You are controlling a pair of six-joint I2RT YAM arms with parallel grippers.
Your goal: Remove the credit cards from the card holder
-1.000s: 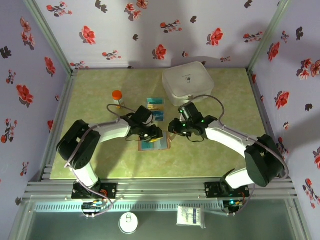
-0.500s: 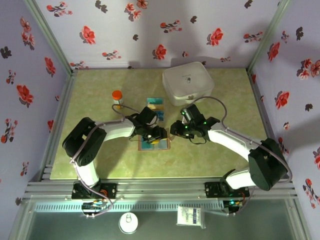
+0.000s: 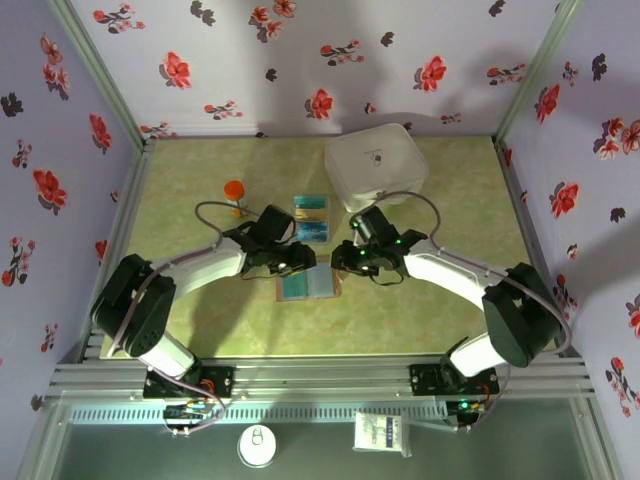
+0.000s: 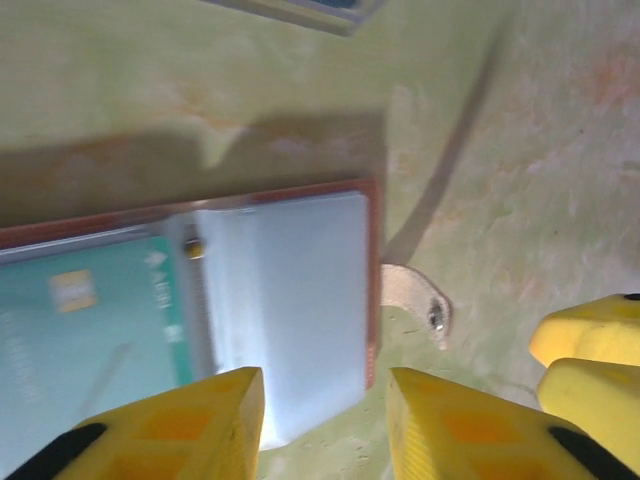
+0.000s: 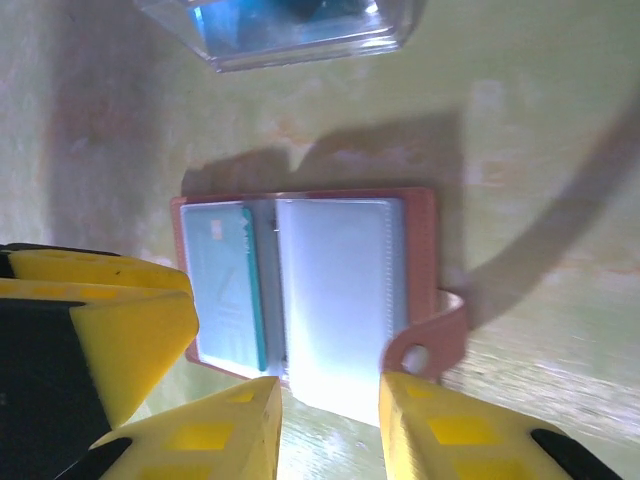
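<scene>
Teal plastic card (image 4: 90, 330) in open tan leather card holder (image 5: 340, 280): likely thin, stiff, slick, so pinch its edge; left claw (image 4: 322, 400), right claw (image 5: 328, 400) part-spread, empty.

Brown card holder (image 5: 340, 290) lies open flat, teal credit card (image 5: 222, 285) in one pocket.

Tan leather card holder (image 5: 340, 290), glossy clear plastic tray (image 5: 300, 35)

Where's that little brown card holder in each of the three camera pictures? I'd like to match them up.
Top external: the card holder lies open just below the centre.
Left wrist: card holder at left and centre, cut off by the left edge.
Right wrist: card holder in the centre, partly hidden by the yellow gripper fingers.
Shared landmark: the teal card in its left pocket.
</scene>
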